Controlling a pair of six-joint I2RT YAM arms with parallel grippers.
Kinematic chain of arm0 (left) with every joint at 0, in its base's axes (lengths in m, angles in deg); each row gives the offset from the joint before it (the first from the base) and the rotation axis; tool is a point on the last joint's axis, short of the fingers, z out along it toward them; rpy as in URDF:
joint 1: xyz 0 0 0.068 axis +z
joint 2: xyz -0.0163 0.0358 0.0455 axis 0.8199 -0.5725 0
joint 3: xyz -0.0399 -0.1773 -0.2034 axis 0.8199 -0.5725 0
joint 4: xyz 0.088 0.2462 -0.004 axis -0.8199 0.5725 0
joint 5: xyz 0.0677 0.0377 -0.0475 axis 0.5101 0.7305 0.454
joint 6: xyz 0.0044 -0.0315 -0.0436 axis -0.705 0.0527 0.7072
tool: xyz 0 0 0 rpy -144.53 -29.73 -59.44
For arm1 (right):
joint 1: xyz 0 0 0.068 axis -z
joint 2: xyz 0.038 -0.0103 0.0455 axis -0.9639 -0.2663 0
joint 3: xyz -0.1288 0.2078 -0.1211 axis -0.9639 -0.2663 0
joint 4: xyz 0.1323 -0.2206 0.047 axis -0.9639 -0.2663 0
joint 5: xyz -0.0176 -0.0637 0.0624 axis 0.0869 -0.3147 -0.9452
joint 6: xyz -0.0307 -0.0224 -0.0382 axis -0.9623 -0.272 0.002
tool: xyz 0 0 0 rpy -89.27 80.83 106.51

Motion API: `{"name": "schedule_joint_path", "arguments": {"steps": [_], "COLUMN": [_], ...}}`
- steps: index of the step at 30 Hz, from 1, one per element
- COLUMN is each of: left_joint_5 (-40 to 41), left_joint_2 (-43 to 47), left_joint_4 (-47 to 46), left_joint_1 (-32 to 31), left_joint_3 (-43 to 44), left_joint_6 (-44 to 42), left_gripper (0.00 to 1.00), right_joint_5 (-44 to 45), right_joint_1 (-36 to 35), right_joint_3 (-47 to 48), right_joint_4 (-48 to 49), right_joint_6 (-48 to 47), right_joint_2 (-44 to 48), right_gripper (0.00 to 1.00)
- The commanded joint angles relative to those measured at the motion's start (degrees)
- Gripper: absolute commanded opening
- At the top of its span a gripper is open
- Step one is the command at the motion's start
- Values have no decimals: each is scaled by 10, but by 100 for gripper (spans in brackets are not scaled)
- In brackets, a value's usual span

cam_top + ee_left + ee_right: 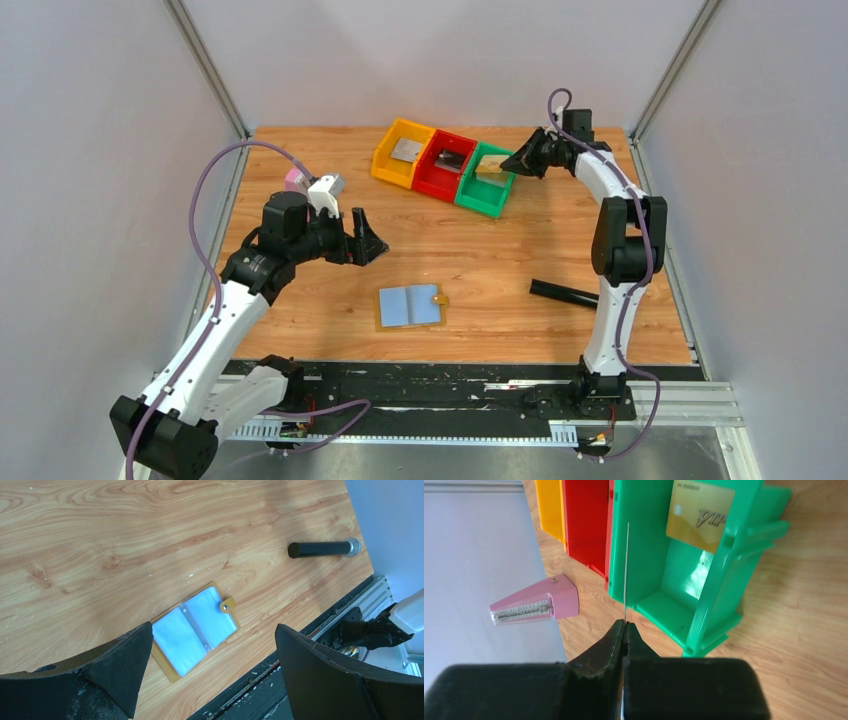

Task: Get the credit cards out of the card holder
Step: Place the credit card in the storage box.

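**Asker:** Where is the card holder?

**Me:** Flat on the table, toward 6 o'clock in the overhead view. It is spread open with the blue side up and the tan tab at its 3 o'clock edge. I see no card in the sleeves, so I judge it emptied or nearly so.

**Asker:** And the cards?

**Me:** They are sorted one to a bin, up at 12 o'clock. A silver-grey card is in the yellow bin, a dark card is in the red bin, and the golden card leans against the far wall of the green bin. I think that sorting explains why my right arm reaches so far back.

**Asker:** What is your right gripper doing?

**Me:** It is clenched tight just outside the green bin's open top, with the jaws pressed together. A pale line runs straight out from the tips. It may be a card seen edge-on, or nothing held at all. I cannot tell.

**Asker:** And the left one?

**Me:** My left gripper is spread fully wide and grips nothing. It hangs above the boards at about 10 o'clock from the holder and touches nothing, looking down on it, probably ready to pin it.

**Asker:** Anything in the way?

**Me:** No. The black rod lies at 3 o'clock of the holder, well apart, and the pink block sits far off at 10 o'clock.
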Motion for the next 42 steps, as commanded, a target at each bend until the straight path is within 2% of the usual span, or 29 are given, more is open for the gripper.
{"name": "schedule_joint_path", "arguments": {"steps": [1,13,27,30,42], "left_joint_5": [3,8,10,11,13], "left_joint_2": [0,2,4,5,6], "left_joint_4": [-4,1,5,7,10], "left_joint_1": [-3,-3,-3,-4,-4], "left_joint_3": [24,23,25,26,27], "left_joint_6": [-13,-11,-11,-12,-13], "left_gripper": [100,100,100,100,100], "right_joint_5": [16,30,57,67,101], "right_joint_1": [1,1,1,1,2], "right_joint_3": [66,132,162,162,176], "right_joint_4": [-18,-44,-45,-45,-45], "right_joint_6": [-12,-8,0,3,9], "right_joint_2": [-40,-112,-139,-140,-110], "right_gripper": [0,0,1,6,16]}}
